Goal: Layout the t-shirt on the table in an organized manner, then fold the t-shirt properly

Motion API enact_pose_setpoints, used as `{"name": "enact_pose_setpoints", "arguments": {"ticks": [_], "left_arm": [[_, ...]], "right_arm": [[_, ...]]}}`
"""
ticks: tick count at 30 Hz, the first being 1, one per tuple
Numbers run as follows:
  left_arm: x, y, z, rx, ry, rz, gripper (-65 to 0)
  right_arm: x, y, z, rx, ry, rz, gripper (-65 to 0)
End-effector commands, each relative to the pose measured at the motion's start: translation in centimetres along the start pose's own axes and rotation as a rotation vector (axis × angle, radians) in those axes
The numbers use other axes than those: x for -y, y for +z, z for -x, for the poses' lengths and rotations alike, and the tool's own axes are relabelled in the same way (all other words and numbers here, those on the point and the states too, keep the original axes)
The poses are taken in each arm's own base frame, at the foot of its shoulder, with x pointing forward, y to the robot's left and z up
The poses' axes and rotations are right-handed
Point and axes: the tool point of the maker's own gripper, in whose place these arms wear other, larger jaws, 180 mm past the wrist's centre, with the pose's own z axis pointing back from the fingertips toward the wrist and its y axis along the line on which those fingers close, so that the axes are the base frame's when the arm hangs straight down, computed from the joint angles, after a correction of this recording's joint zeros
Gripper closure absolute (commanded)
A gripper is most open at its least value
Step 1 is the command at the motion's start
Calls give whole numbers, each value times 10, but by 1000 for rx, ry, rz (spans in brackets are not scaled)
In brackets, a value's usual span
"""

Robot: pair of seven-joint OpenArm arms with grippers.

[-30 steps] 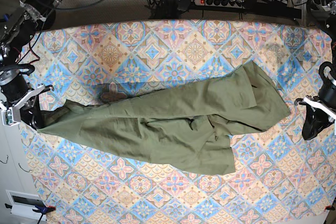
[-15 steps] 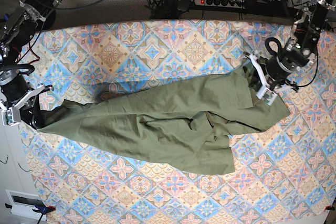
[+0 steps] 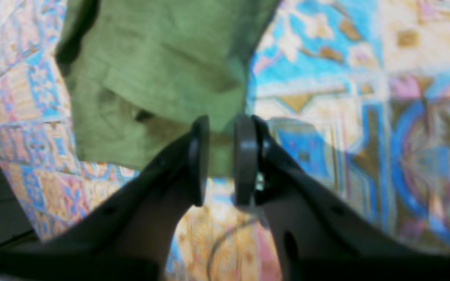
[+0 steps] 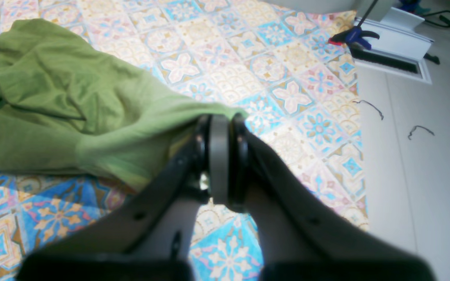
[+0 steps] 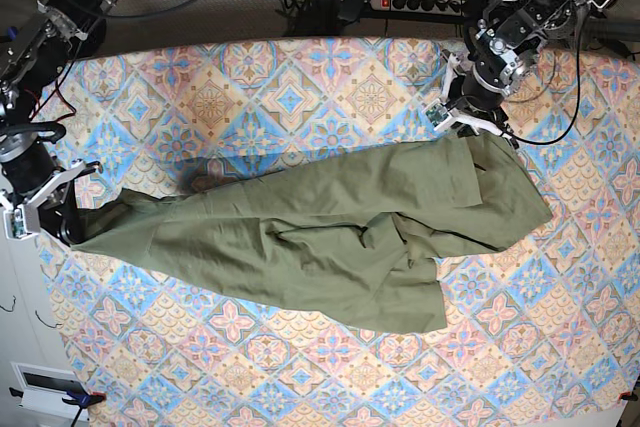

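Note:
The olive-green t-shirt (image 5: 330, 237) lies crumpled and stretched slantwise across the table (image 5: 300, 97). My right gripper (image 5: 68, 230) is at the shirt's left end. In the right wrist view this gripper (image 4: 219, 156) is shut on a bunched corner of the t-shirt (image 4: 72, 109). My left gripper (image 5: 476, 127) hovers at the shirt's upper right corner, near the table's back. In the left wrist view its jaws (image 3: 221, 160) stand a narrow gap apart. The t-shirt's (image 3: 150, 70) edge lies just beyond the pads, and I see no cloth pinched.
A power strip (image 5: 420, 2) and cables lie behind the table's back edge. A white box (image 4: 389, 50) with a blue clamp (image 4: 352, 36) sits on the floor off the table's corner near the right arm. Patterned cloth shows all around the shirt.
My left arm swung from the table's right edge up to the shirt's upper right corner, and its jaws parted slightly. The right gripper kept still, holding the shirt's left end.

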Motion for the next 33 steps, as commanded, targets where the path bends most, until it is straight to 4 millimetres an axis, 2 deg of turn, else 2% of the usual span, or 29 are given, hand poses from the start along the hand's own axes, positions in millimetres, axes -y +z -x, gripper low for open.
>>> {"name": "enact_pose_setpoints", "arguments": {"ticks": [1,11,13,16,19,23,29,32,33], "left_arm": [[-9,0,-7,32,-10,-40,-121],[-6,-7,-10,23,-26,-87,-134],[-7,-7,-9,22,-26,-90,-208],[-10,-7,-8,15,-50,-111,-356],[-11,-11,0,-9,-62,-115,-430],[-7,-18,10,-36,-57,-108,-434],[-14,-30,8,-46,-37,-124,-433],[-20,-36,-5,-26,-16,-141,-432],[-21,-37,-3,-31,-16,-142,-430]], "right_arm": [[5,4,-20,60,24,8,-6],[5,4,-20,60,24,8,-6],[5,4,-20,60,24,8,-6],[5,4,-20,60,24,8,-6],[5,4,-20,60,24,8,-6],[5,4,-20,60,24,8,-6],[5,4,-20,60,24,8,-6],[5,4,-20,62,24,8,-6],[5,4,-20,62,24,8,-6]]}}
